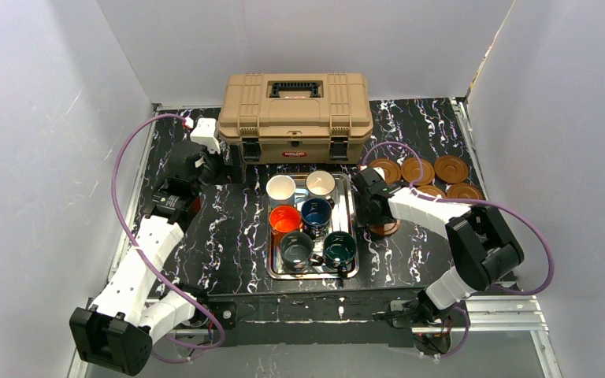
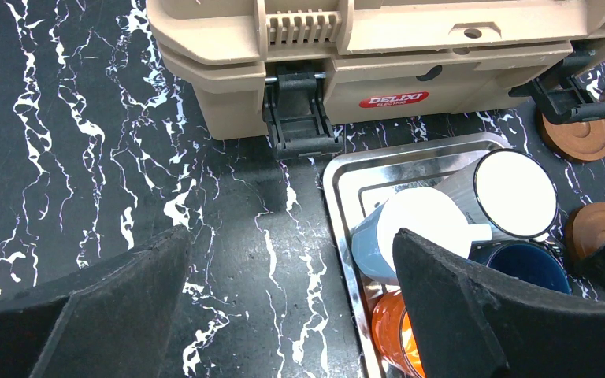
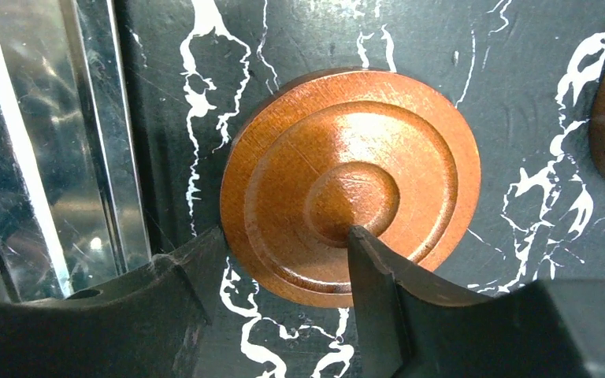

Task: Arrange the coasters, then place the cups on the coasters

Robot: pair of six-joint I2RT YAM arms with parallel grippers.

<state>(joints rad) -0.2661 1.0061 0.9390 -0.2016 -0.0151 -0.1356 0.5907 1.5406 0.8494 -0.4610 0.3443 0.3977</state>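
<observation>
One coaster (image 3: 362,134) beneath right jaws, grooves plain only wrist-side

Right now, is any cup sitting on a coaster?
No, all six cups sit in the steel tray, apart from the coasters.

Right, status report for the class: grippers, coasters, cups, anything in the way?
Left gripper open, empty. Right gripper open, straddling one coaster beside the tray. Six cups in the tray, none on coasters. Nothing seen blocking.
</observation>
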